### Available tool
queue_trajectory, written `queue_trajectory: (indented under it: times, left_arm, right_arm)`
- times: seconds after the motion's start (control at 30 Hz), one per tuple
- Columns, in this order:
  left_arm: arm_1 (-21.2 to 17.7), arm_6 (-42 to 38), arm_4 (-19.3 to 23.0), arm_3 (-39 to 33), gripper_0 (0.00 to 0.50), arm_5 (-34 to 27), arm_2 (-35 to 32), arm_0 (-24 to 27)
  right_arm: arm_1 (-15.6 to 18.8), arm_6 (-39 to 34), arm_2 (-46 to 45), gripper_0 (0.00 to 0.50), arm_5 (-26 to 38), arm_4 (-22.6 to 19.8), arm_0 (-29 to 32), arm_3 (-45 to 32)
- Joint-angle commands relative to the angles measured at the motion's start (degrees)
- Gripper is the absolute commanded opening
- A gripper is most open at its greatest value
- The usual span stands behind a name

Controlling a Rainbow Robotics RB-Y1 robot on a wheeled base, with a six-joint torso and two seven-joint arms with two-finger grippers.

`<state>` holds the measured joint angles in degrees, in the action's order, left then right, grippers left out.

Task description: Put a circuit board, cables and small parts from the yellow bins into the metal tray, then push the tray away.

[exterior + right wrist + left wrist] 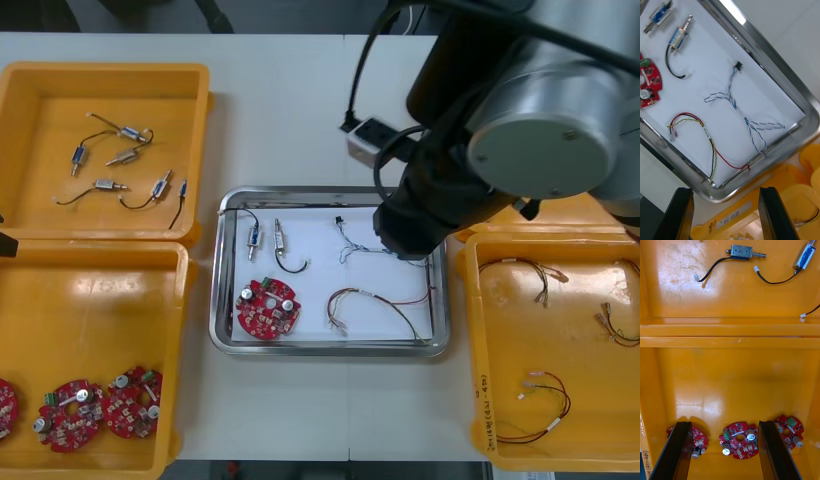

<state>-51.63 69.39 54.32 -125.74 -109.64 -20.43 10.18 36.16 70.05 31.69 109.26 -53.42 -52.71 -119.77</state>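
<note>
- The left claw (724, 425) hung wide open and empty over the near left bin (90, 300). Three spare boards (738, 440) lay below it, and its fingers (679, 450) covered parts of the outer two.
- The tray (225, 340) sat on the tabletop (300, 110) between the bins. It held a circuit board (268, 307), two small metal parts (254, 238), a blue and white cable (355, 245) and a red and yellow cable (375, 305).
- The right claw (725, 189) stood wide open, gripping nothing. The tray corner with the red and yellow cable's end lay just ahead of its fingers.
- In the front view, the right arm (540, 120) hid the tray's far right corner.
</note>
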Motion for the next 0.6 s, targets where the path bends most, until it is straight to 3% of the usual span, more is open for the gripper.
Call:
queue_trajectory:
  times: [0.03, 0.23, 0.6]
  left_arm:
    - [-2.60, 2.60, 0.44, -1.61, 0.500, -0.36, -1.64, -0.95]
    - [-2.60, 2.60, 0.44, -1.61, 0.500, -0.36, -1.64, -0.95]
    - [-2.60, 2.60, 0.44, -1.61, 0.500, -0.36, -1.64, -0.95]
  right_arm:
    - [-4.43, 8.44, 5.31, 0.500, -2.92, 2.62, -3.19, 1.55]
    - [-8.12, 19.51, 10.76, 0.500, -4.76, 6.23, -3.11, 2.87]
    - [-10.67, 30.67, 17.62, 0.500, -5.29, 12.03, 0.23, 2.96]
